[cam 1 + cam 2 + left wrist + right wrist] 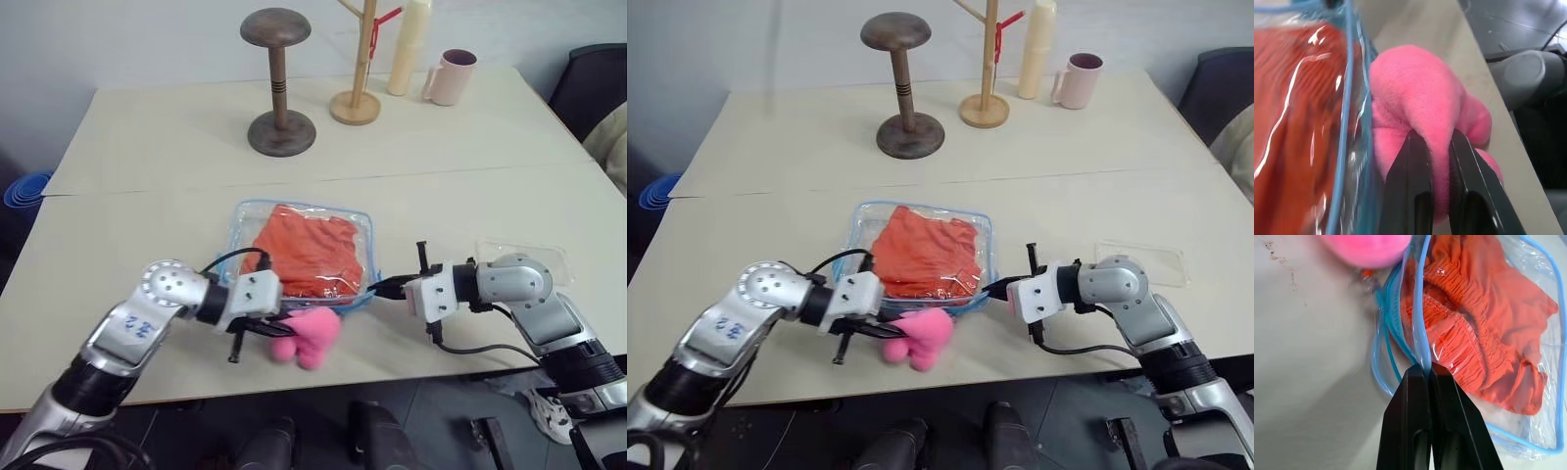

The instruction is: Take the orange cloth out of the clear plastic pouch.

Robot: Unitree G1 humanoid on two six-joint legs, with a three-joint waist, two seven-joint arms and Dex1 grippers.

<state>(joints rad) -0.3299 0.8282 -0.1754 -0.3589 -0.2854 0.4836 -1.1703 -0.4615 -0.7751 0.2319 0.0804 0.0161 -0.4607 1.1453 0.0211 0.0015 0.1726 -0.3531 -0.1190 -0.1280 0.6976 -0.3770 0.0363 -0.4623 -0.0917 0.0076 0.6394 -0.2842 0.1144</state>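
The clear plastic pouch [244, 221] with light blue edging lies flat near the table's front edge. The wrinkled orange cloth [306, 250] is inside it. A pink plush charm [312, 335] lies at the pouch's near side. My left gripper [277, 323] is shut on this plush, whose fluff bulges around the two black fingers [1415, 161]. From the right, my right gripper [378, 289] is shut on the pouch's blue edge [1422, 347] at its near right corner, with the cloth [1484, 338] just behind the plastic.
A dark wooden hat stand [279, 88], a pale wooden rack [359, 69], a cream bottle [409, 44] and a pink mug [451, 76] stand at the back. A flat clear plastic sheet [534, 257] lies by my right arm. The table's front edge is close.
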